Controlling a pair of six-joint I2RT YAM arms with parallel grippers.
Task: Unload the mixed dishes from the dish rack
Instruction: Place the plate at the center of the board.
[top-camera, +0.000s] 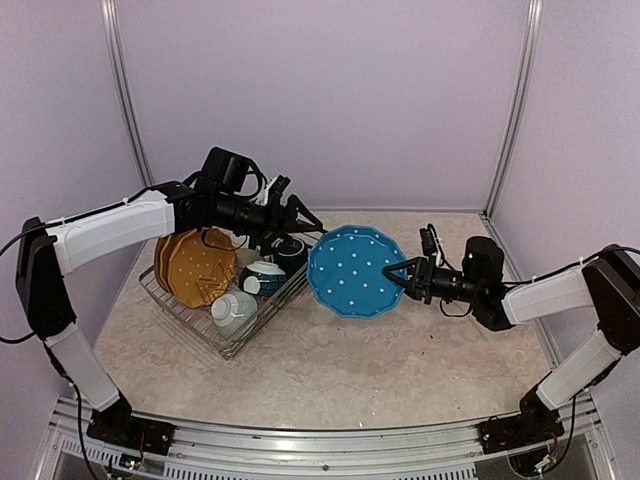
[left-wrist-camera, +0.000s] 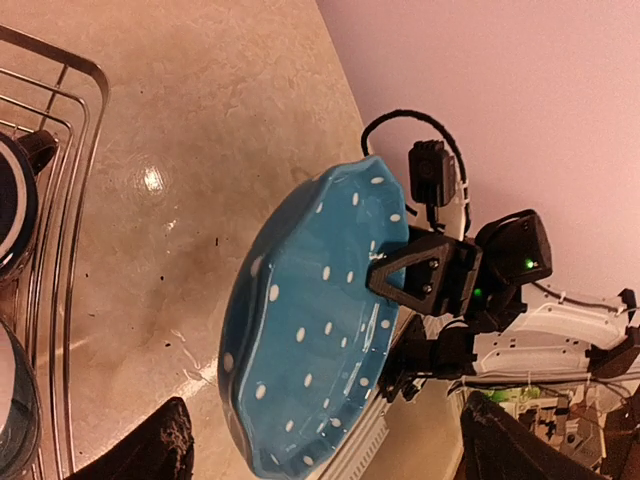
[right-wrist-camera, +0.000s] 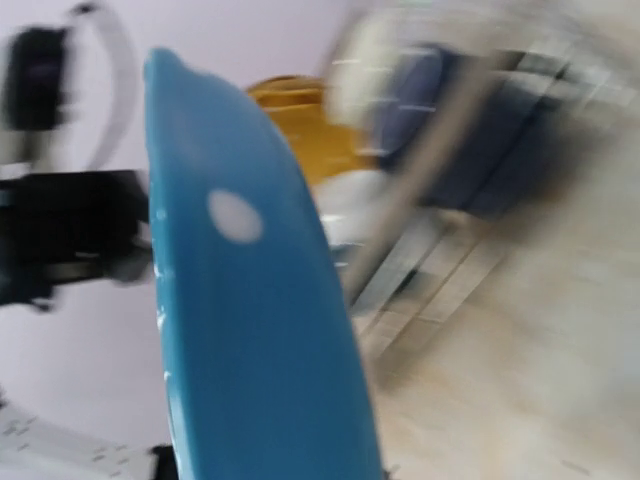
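Note:
The blue white-dotted plate (top-camera: 355, 270) hangs upright in the air just right of the dish rack (top-camera: 182, 322). My right gripper (top-camera: 400, 277) is shut on its right rim. The left wrist view shows those black jaws clamped over the plate's (left-wrist-camera: 320, 330) edge. My left gripper (top-camera: 305, 225) is open near the plate's left rim, and its fingers (left-wrist-camera: 150, 450) stand wide apart without touching the plate. In the rack are a mustard-yellow dotted plate (top-camera: 195, 265), a navy mug (top-camera: 290, 252), a teal bowl (top-camera: 265, 277) and a white cup (top-camera: 233, 310). The right wrist view is blurred and filled by the plate (right-wrist-camera: 250, 330).
The rack sits at an angle on the left half of the marbled tabletop (top-camera: 400, 360). Pale walls with metal corner posts (top-camera: 512, 110) close in the back and sides. The rack's wire rim (left-wrist-camera: 70, 200) lies left of the hanging plate.

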